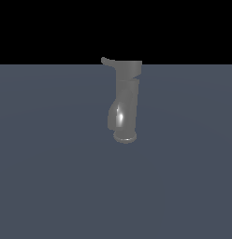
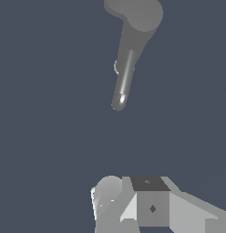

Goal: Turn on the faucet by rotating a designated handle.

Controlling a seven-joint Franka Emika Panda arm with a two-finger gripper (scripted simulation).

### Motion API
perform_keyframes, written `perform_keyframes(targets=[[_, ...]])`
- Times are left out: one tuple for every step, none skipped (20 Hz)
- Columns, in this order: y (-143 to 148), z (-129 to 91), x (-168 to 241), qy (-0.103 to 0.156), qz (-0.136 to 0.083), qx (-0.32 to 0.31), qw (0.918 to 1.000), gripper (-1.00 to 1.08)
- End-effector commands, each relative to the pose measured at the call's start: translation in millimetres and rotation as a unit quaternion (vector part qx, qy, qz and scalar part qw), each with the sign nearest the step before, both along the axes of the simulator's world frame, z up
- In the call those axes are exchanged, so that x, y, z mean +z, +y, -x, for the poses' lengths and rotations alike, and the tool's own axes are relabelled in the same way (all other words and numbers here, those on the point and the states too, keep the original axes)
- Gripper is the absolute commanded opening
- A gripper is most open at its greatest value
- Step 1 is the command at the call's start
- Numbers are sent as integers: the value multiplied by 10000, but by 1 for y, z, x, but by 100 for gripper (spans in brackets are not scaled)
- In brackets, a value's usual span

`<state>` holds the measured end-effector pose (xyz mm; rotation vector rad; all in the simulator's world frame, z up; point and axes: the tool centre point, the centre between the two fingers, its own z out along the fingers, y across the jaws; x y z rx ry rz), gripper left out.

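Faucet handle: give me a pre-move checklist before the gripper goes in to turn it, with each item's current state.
1. Faucet upright on its flared base: ok.
2. Handle visible and unobstructed, projecting from the top cap toward the exterior view's left: ok.
3. Gripper clear of the faucet, with a gap showing between them in the wrist view: ok.
4. Gripper in contact with the handle: not ok, no contact yet.
5. Jaw opening wide enough for the handle: cannot tell, the fingers are not clearly shown.
6. Arm visible in the exterior view to check the approach: not ok, it is out of frame.
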<state>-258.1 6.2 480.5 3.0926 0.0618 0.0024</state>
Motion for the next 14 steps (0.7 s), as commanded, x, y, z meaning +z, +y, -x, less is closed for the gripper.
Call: perform_keyframes(targets=[[0, 0, 0, 0, 0, 0, 10000, -100], [0, 0, 0, 0, 0, -3, 10000, -100], [0, 0, 0, 0, 0, -11, 10000, -100], [1, -1, -1, 0, -1, -25, 10000, -100], [2, -1, -1, -1, -1, -44, 10000, -100], [2, -2, -2, -1, -2, -70, 10000, -100], [3, -2, -2, -2, -3, -100, 9999, -100], [5, -3, -3, -3, -4, -137, 9999, -100], [6, -4, -4, -3, -5, -178, 9998, -100], [8, -6, -5, -4, -6, -226, 9997, -100], [10, -7, -6, -5, -8, -279, 9996, -100], [12, -8, -8, -6, -9, -338, 9994, -100], [14, -10, -9, -7, -11, -402, 9992, -100], [16, -12, -11, -9, -13, -473, 9989, -100]])
